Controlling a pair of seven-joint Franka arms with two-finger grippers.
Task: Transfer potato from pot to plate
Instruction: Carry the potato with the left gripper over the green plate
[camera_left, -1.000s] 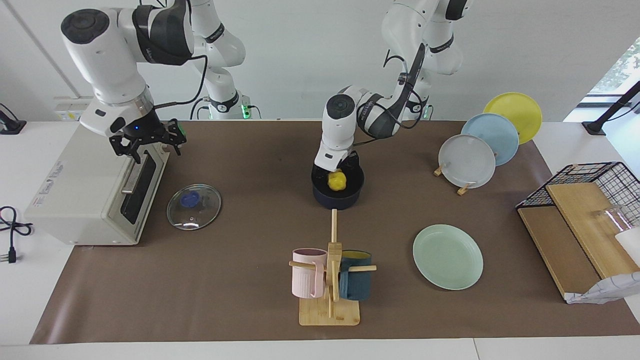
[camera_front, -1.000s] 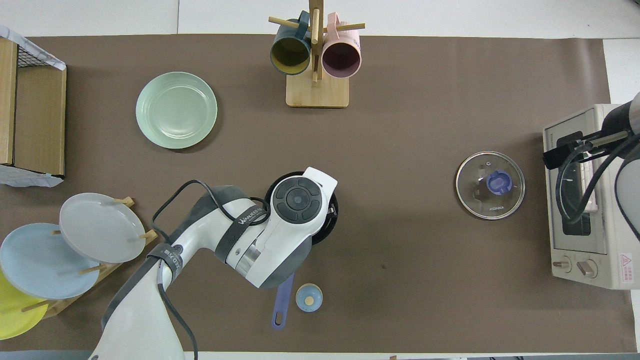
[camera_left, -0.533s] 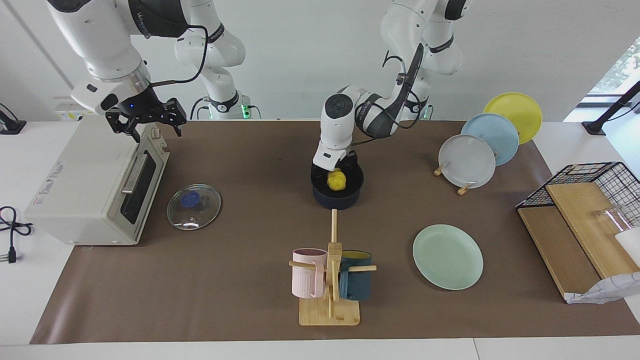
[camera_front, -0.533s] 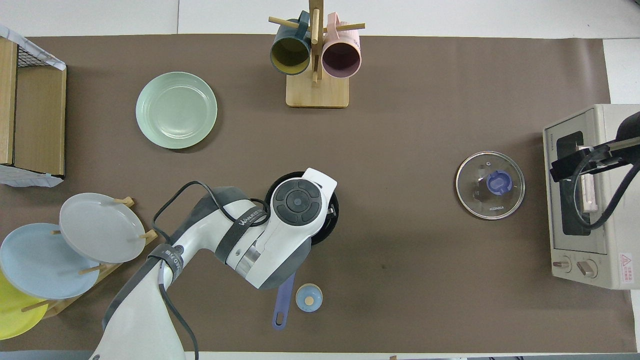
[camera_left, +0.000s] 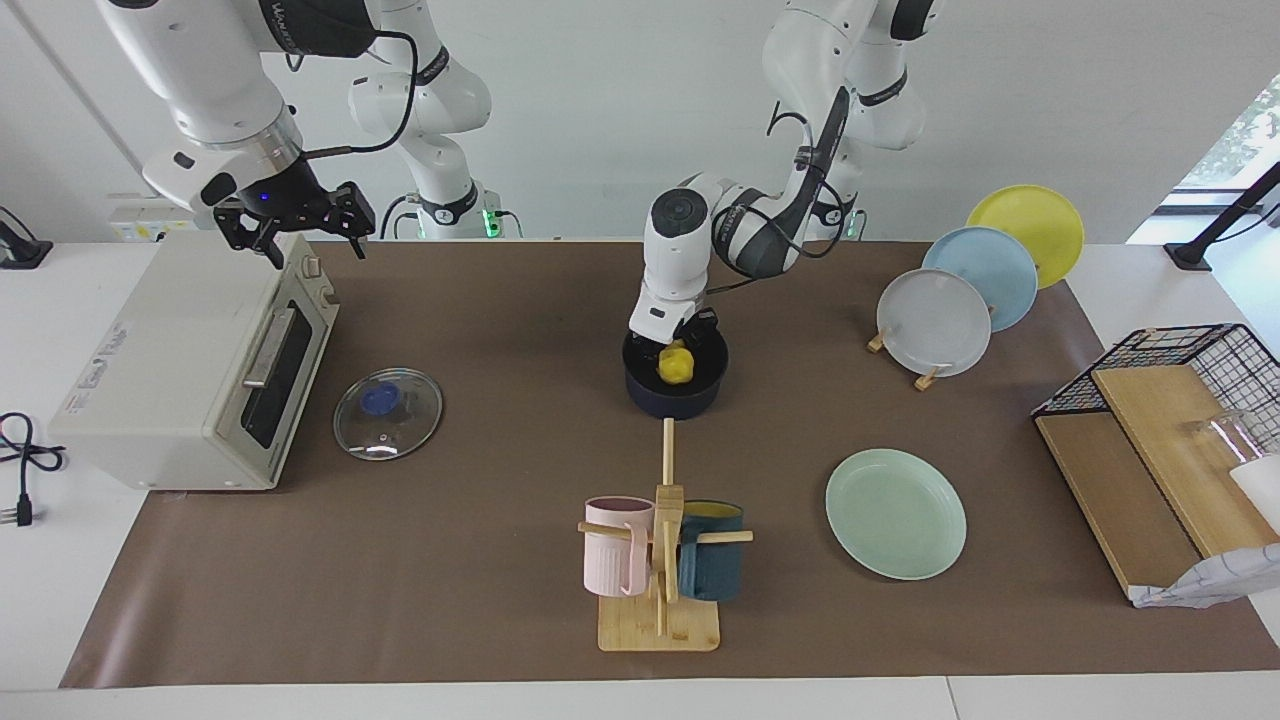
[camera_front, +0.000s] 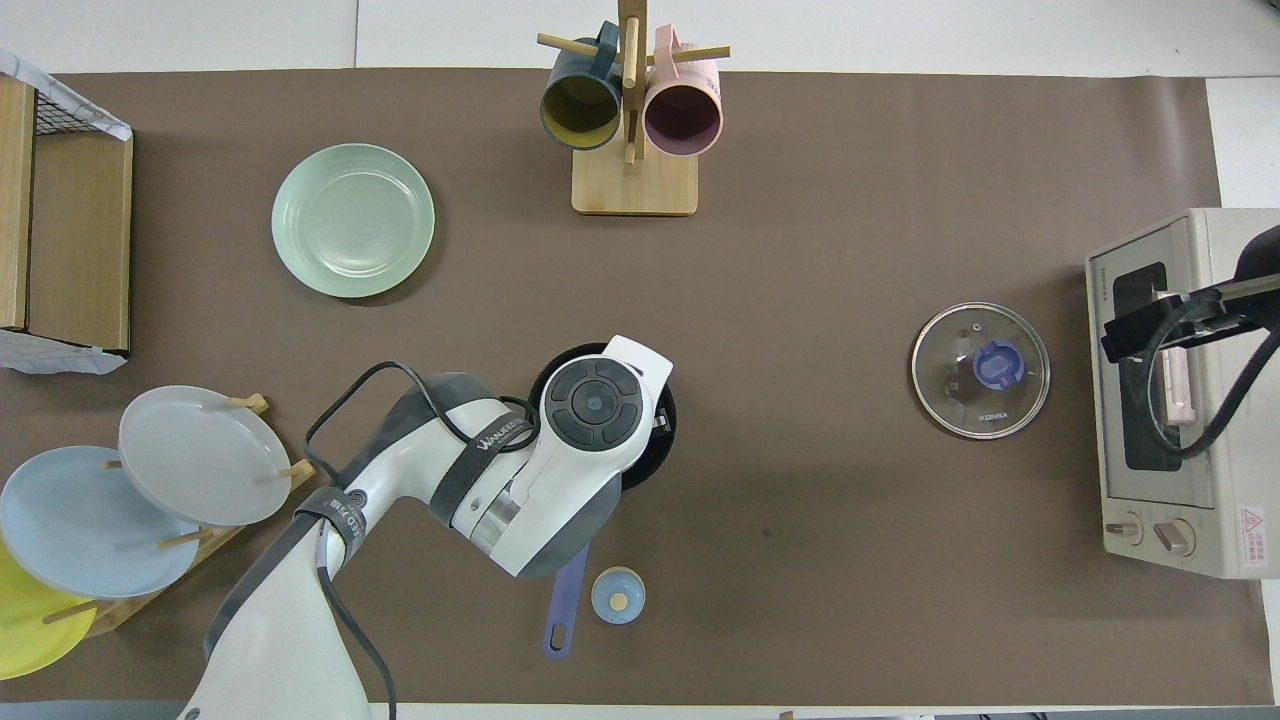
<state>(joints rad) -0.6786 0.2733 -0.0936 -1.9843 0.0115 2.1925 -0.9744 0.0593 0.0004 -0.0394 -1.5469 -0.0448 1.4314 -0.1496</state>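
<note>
The yellow potato (camera_left: 677, 366) is in the dark blue pot (camera_left: 676, 402) at the middle of the table. My left gripper (camera_left: 677, 349) reaches down into the pot and is shut on the potato's top. In the overhead view the left arm's wrist covers the potato, and only the pot's rim (camera_front: 664, 452) and its blue handle (camera_front: 564, 606) show. The mint-green plate (camera_left: 895, 513) (camera_front: 352, 220) lies bare, farther from the robots than the pot and toward the left arm's end. My right gripper (camera_left: 292, 232) hangs open over the toaster oven's top edge.
A toaster oven (camera_left: 180, 370) stands at the right arm's end, a glass lid (camera_left: 388, 413) beside it. A mug rack (camera_left: 662, 560) stands farther out than the pot. A plate rack (camera_left: 935, 320) and a wire basket (camera_left: 1160, 420) occupy the left arm's end. A small blue knob (camera_front: 618, 595) lies by the pot handle.
My left gripper has closed on the potato inside the pot. The right gripper has stayed above the oven's top.
</note>
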